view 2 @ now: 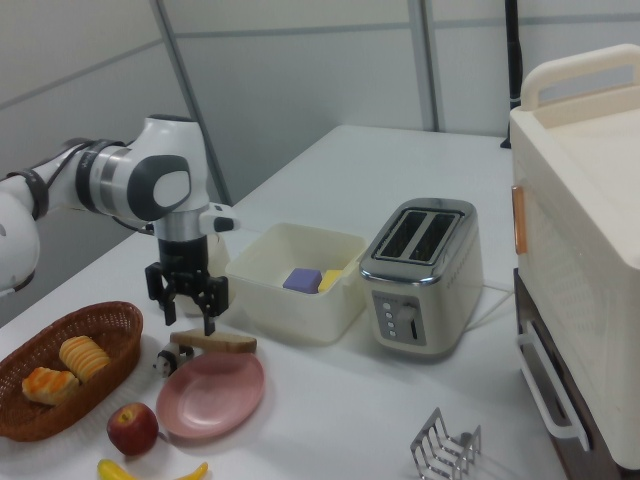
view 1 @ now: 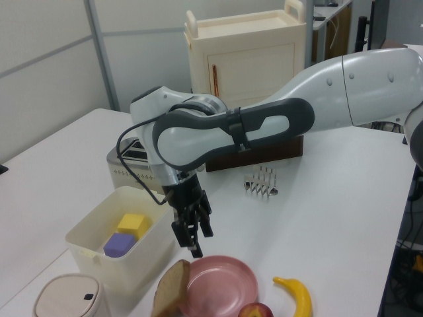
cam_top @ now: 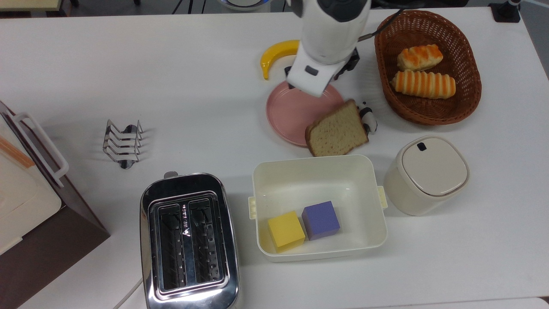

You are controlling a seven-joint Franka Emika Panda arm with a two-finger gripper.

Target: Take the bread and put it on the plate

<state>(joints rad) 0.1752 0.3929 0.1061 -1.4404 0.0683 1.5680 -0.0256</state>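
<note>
White tabletop [cam_top: 171, 77], crowded, and I'm watching the bread [cam_top: 337, 128] sit badly: one corner laps the plate [cam_top: 291, 109] rim, the rest hangs off toward the cream tub [cam_top: 319, 180] and leans on the little panda figure [cam_top: 369, 122]. My gripper [view 1: 193, 232] hovers above the plate with fingers spread, pinching nothing. From it the slice lies off toward the tub, down and to the top view's right. In the right view it sits propped, near edge lifted. I reckon I need to come back over that side and nudge or re-grasp it toward plate centre
</note>
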